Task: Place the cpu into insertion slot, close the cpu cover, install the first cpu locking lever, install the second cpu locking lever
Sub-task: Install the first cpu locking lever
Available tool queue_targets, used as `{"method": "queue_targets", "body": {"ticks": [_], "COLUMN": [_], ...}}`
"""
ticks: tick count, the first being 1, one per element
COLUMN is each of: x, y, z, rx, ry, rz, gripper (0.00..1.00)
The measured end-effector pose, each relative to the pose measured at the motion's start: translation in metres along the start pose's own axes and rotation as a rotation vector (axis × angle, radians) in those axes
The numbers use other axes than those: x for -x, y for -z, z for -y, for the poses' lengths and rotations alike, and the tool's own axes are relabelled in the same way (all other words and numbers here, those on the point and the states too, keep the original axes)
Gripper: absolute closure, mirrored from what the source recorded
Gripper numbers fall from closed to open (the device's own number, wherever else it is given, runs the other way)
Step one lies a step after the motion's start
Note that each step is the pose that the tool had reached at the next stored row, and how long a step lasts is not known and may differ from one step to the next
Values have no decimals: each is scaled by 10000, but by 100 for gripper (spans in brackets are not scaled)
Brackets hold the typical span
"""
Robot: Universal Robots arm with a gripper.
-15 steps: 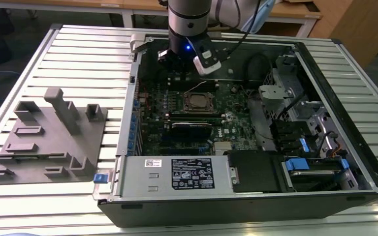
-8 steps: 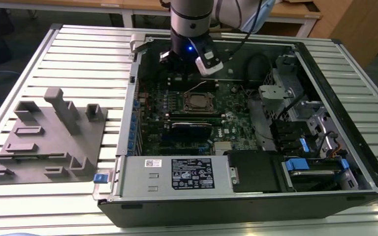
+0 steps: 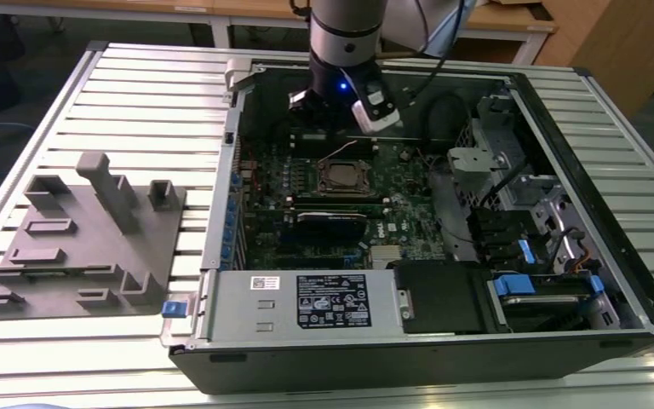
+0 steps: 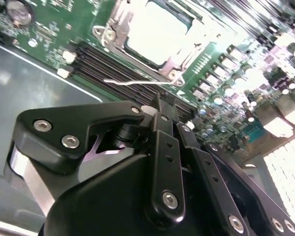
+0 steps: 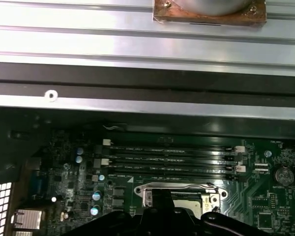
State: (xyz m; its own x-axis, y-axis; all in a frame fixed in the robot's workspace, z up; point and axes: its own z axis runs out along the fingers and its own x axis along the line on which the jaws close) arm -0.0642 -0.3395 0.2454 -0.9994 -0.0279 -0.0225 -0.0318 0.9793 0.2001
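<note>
The cpu (image 4: pixel 155 29) lies in the insertion slot (image 3: pixel 344 175), its pale metal top showing through the window of the cpu cover (image 4: pixel 173 63), which lies flat over it. A thin silver locking lever (image 4: pixel 132 82) stands loose beside the socket, raised off the green board (image 3: pixel 339 152). My gripper (image 4: pixel 163 101) hovers just off that lever, over the black memory slots, with its black fingers drawn together and nothing between them. In the exterior view the gripper (image 3: pixel 318 128) hangs behind the socket inside the open case. The socket (image 5: pixel 182 196) also shows in the first wrist view.
The open computer case (image 3: pixel 219 213) lies on a ribbed metal table (image 3: pixel 134 94). A grey fixture block (image 3: pixel 88 239) sits at the exterior view's left. Black memory slots (image 5: pixel 172 157), a power supply (image 3: pixel 304 300), drive bays and cables (image 3: pixel 509 213) crowd the case around the socket.
</note>
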Motion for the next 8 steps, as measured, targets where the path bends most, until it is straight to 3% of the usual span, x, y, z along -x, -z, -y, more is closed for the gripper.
{"method": "queue_targets", "body": {"ticks": [3,6,8], "x": [53,55,55], "y": [-6,-19,-26], "z": [2,4,4], "rx": [2,-2,-46], "ry": [0,6,9], "rz": [2,34,41], "gripper": [89,89,89]}}
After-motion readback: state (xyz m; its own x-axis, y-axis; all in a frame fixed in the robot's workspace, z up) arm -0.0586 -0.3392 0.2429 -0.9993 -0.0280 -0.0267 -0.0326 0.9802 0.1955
